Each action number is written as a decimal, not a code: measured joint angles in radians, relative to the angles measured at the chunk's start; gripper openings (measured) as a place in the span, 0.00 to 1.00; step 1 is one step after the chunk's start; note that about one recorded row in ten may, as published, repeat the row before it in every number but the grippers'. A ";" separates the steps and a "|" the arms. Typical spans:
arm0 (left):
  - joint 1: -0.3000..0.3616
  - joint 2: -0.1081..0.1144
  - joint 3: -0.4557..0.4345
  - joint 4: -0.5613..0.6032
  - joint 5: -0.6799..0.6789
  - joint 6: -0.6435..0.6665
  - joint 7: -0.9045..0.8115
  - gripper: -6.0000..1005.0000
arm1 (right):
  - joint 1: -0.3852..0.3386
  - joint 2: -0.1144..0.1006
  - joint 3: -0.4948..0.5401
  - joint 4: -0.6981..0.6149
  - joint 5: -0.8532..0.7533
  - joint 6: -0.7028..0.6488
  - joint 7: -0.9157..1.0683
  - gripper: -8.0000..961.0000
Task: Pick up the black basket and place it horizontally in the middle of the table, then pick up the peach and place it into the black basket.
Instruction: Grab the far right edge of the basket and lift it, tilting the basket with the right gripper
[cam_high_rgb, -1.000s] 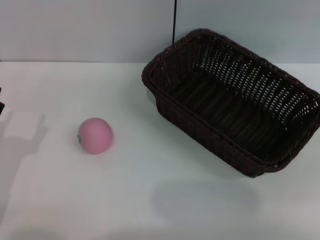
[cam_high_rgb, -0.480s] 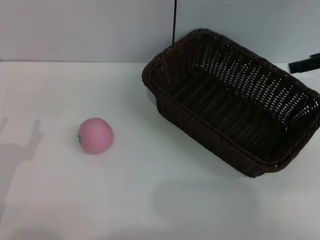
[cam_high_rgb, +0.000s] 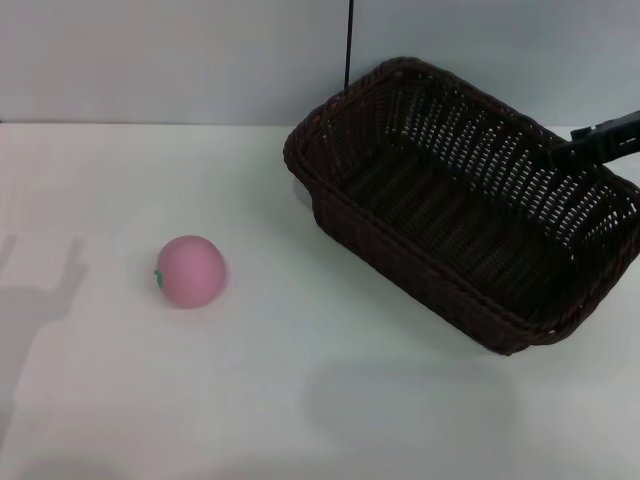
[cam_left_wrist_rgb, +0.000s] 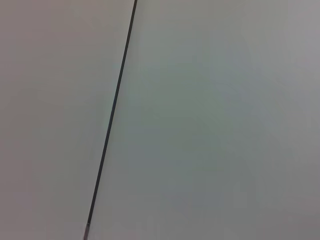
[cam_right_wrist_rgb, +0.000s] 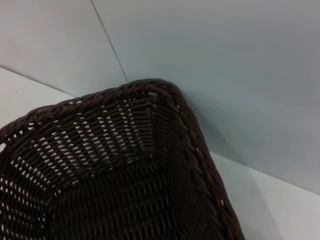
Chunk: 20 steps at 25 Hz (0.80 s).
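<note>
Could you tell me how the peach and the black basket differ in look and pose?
The peach is small, round and smooth pink; the black basket is far larger, rectangular, dark open-weave wicker. The peach sits on the left part of the table; the basket lies on the right, set at a diagonal to the edge. Both rest on the white table, apart from each other.
</note>
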 joint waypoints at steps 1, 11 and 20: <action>0.000 0.000 0.000 0.000 0.000 0.000 0.000 0.83 | 0.000 0.000 0.000 0.000 0.000 0.000 0.000 0.83; -0.007 0.000 0.000 -0.002 0.000 0.000 0.000 0.83 | 0.002 0.000 -0.002 0.033 -0.002 0.050 -0.022 0.67; -0.009 0.001 0.000 -0.009 0.000 0.007 0.000 0.83 | 0.006 0.010 -0.003 0.052 0.000 0.102 -0.080 0.49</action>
